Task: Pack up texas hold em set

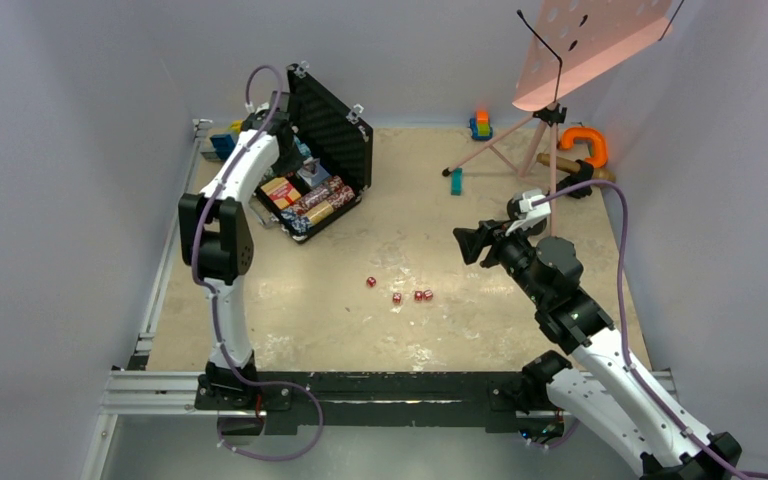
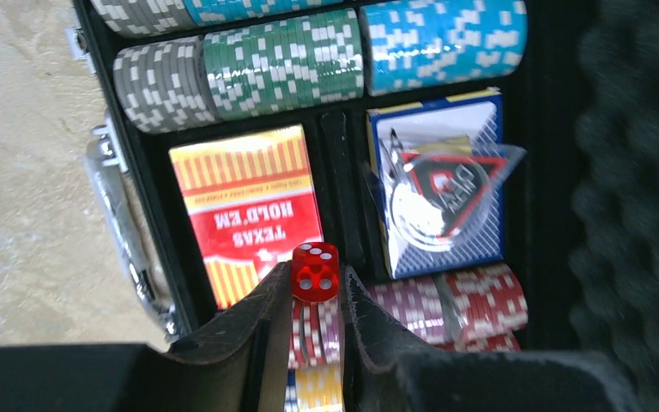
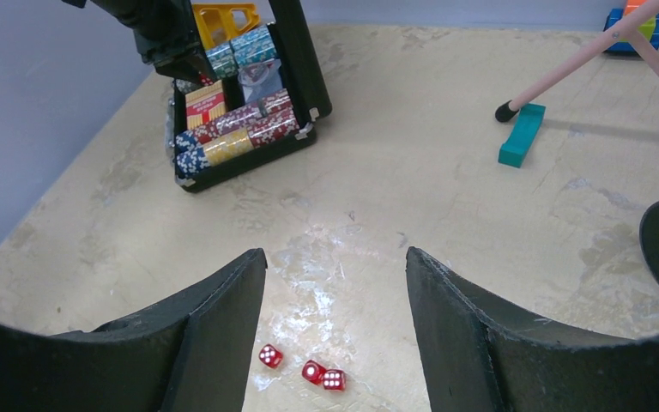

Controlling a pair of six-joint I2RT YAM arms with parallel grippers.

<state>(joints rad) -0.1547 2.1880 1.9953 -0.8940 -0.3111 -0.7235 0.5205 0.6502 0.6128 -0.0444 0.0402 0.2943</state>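
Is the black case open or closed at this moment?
Open. The case's lid stands upright; chip stacks and the red card box show inside.

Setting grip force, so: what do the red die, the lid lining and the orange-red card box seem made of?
Die: likely hard translucent plastic, glossy; light shows through it.
Lid lining: black foam, matte, with egg-crate bumps.
Card box: probably printed cardboard with a slight sheen; flat faces, printed stripes and lettering.

Bright, even light — soft shadows.
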